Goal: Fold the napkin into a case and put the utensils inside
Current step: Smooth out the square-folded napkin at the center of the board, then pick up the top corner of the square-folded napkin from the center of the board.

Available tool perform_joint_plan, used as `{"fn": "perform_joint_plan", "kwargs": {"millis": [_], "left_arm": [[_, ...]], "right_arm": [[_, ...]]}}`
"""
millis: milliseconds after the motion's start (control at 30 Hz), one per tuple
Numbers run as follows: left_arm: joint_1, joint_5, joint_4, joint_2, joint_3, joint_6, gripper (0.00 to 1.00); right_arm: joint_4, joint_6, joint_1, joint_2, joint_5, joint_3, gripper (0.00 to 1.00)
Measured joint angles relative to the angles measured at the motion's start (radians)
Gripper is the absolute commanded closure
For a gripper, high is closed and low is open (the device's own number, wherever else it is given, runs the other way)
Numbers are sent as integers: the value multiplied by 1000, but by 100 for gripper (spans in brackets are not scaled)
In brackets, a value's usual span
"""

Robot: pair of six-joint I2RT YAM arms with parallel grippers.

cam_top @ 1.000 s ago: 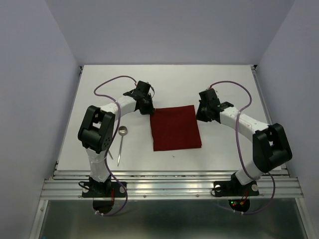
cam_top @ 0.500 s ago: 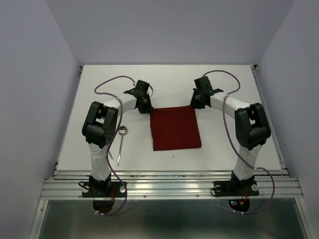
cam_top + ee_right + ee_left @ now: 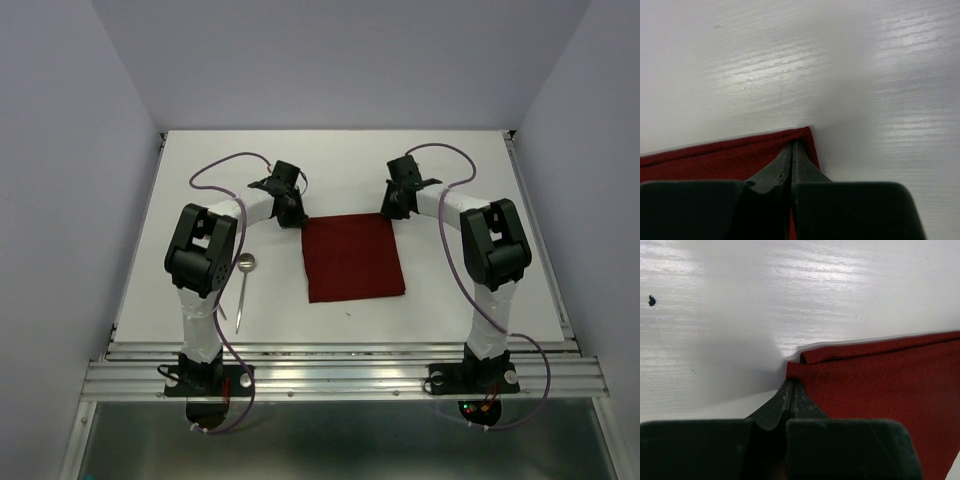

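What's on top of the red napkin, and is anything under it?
Nothing lies on the napkin; the left gripper and right gripper pinch its far corners. The spoon and thin utensil lie on the table to its left. Underneath is hidden by the cloth.

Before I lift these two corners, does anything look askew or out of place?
One small thing: at the napkin's far left corner, the layers are staggered. The left fingers pinch one layer's corner, while another folded edge juts out past it. The right fingers hold a neat, aligned corner.
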Motion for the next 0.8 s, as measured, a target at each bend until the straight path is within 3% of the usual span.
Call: {"fn": "perform_joint_plan", "kwargs": {"millis": [133,233,367,467,600,800], "left_arm": [[0,-1,-12,-11,0,7,98],[0,-5,-33,-48,0,14,89],[0,-22,-56,-134,0,26,75],[3,-41,-69,-202,0,37,71],[18,-66,-96,-273,0,57,63],[71,-102,-136,-340,-29,71,63]], "right_arm": [[-3,-16,0,-9,-13,0,92],[-6,-28,0,-59,-34,-18,85],[-11,-42,17,-216,-46,-63,71],[-5,-48,61,-304,-37,-80,59],[-4,-51,206,-399,-28,-132,48],[-31,-34,447,-410,-22,-225,51]]}}
